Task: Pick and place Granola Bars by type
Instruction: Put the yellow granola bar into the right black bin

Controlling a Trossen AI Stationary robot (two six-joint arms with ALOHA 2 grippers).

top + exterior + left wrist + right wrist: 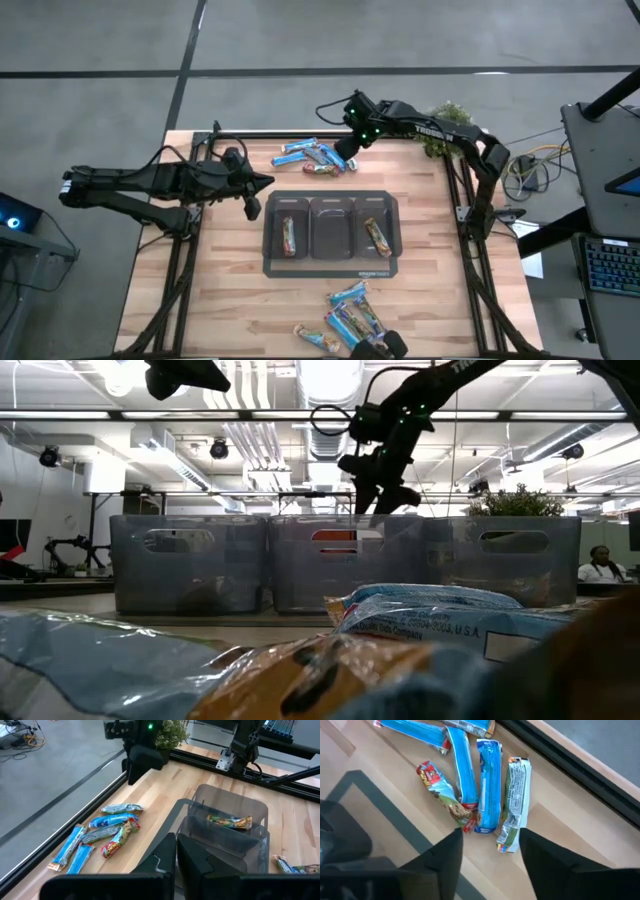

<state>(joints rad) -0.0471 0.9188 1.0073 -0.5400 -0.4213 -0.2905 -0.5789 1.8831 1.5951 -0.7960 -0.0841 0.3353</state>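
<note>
Several granola bars [312, 155] lie in a loose pile on the table's far side, with blue, red-brown and green-white wrappers [489, 785]. A second pile [345, 320] lies at the near edge. A grey three-compartment tray [330, 232] holds one bar [289, 235] in its left compartment and one [377, 238] in its right. My right gripper [490, 850] hangs open, slanting down, just above the far pile's right end; nothing is between its fingers. My left gripper [176, 855] is shut and empty, above the tray's left side.
A potted plant [445, 118] stands at the table's far right corner. Bare wood lies between the tray and each pile. In the low view the near bars [420, 615] fill the foreground in front of the tray's walls [340, 560].
</note>
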